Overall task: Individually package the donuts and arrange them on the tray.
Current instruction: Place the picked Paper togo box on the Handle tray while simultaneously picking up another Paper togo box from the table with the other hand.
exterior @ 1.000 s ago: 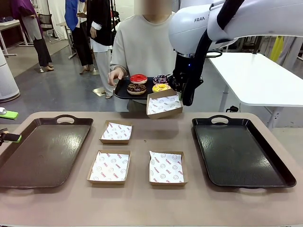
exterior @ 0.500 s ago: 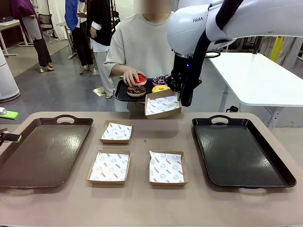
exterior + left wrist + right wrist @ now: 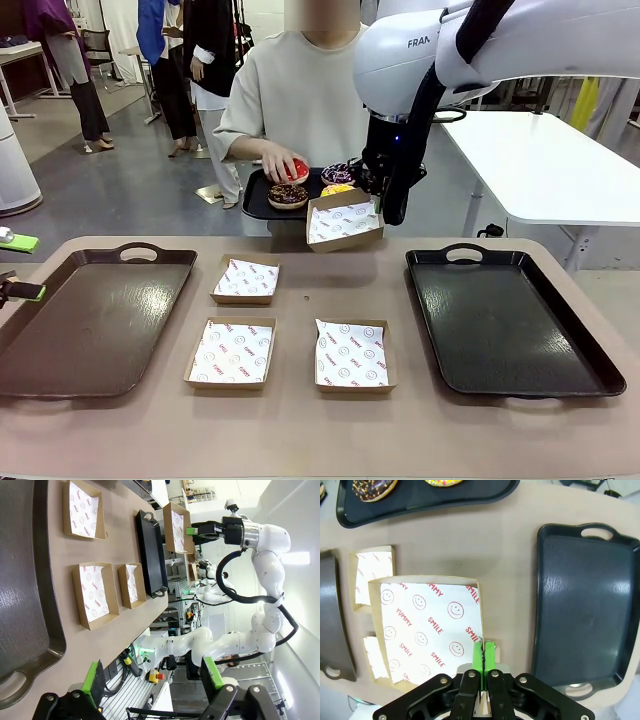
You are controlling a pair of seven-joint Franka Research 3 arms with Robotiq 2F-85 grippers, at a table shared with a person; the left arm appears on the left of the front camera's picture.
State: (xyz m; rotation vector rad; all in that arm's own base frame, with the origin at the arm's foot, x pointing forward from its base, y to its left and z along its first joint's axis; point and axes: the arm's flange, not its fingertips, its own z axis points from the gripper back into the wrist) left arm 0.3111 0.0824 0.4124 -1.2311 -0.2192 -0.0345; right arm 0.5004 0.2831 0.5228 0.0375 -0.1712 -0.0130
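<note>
On the person's serving tray (image 3: pixel 254 205): all four donuts (image 3: pixel 313 180) sit here, beyond the far edge of the tabletop (image 3: pixel 300 300), and none is boxed.
Red donut (image 3: pixel 297 169): the person's hand (image 3: pixel 279 162) lies over it; whether the fingers grip it or merely rest on it is hard to tell from here.
Other donuts: the chocolate donut (image 3: pixel 288 192) is at the near left of that tray, the yellow donut (image 3: pixel 337 188) at the near right, and the dark sprinkled donut (image 3: pixel 338 170) behind it.
Donut pose: the red one is tipped up; each of the others lies flat, icing up, hole axis vertical; as rings they have no long axis and point nowhere in particular.
Right gripper (image 3: pixel 483 656): closed on the rim of the held box (image 3: pixel 427 625), which hangs in the air just before the serving tray, tilted so its paper lining faces the robot's side.
Left gripper (image 3: pixel 151 675): spread wide and empty, raised beside the brown tray (image 3: pixel 90 330).
Boxes on tabletop (image 3: pixel 231 352): three, each lined and empty.
Dark tray (image 3: pixel 510 325): bare, as is the brown one.
Progress: at the very start, by my reading; one box is offered up for a first donut, and four packings and the arranging remain.
</note>
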